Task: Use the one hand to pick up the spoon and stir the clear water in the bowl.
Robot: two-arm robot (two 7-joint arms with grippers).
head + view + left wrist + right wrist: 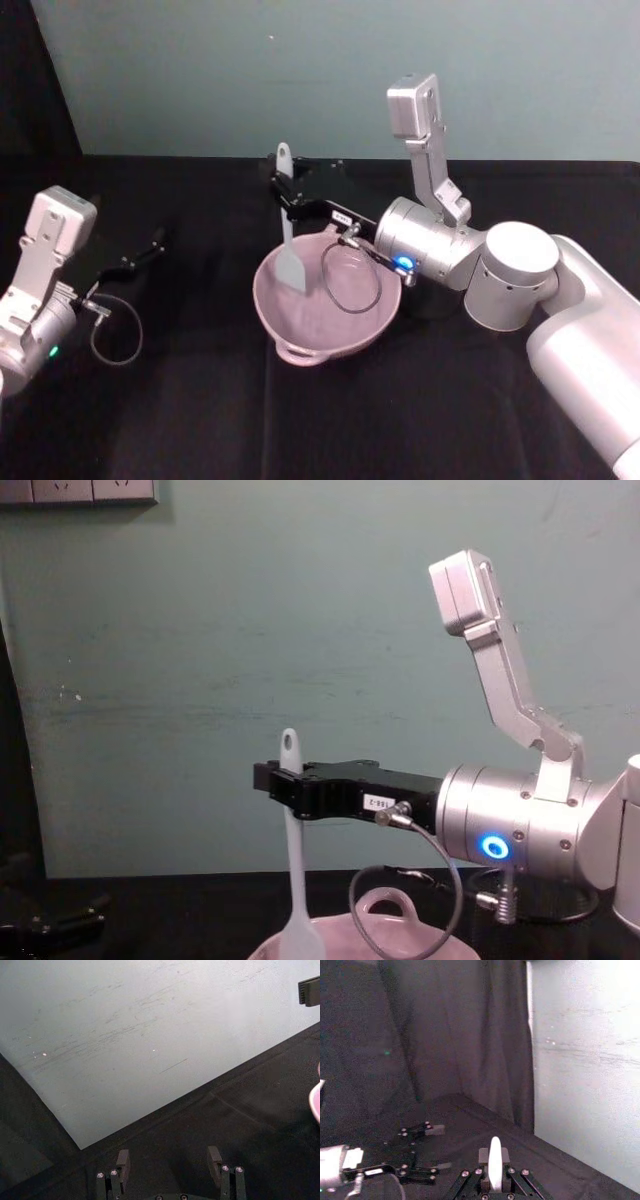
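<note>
My right gripper [284, 197] reaches in from the right and is shut on the handle of the white spoon [287, 225], holding it upright. The spoon's flat blade [292, 266] hangs inside the pink bowl [300, 325] near its far left wall. In the chest view the spoon [292, 850] stands straight up in the black fingers [300, 788], above the bowl's rim [420, 942]. The right wrist view has the spoon [494, 1162] clamped between the pads. The clear water cannot be made out against the pink. My left gripper [150, 246] rests open at the far left.
A grey cable loop [350, 282] from the right wrist hangs over the bowl. Black cloth [200, 400] covers the table, with a teal wall [300, 70] close behind. Another cable loop [116, 342] lies beside the left arm. The bowl's edge [316, 1101] shows to the side of the left gripper [169, 1160].
</note>
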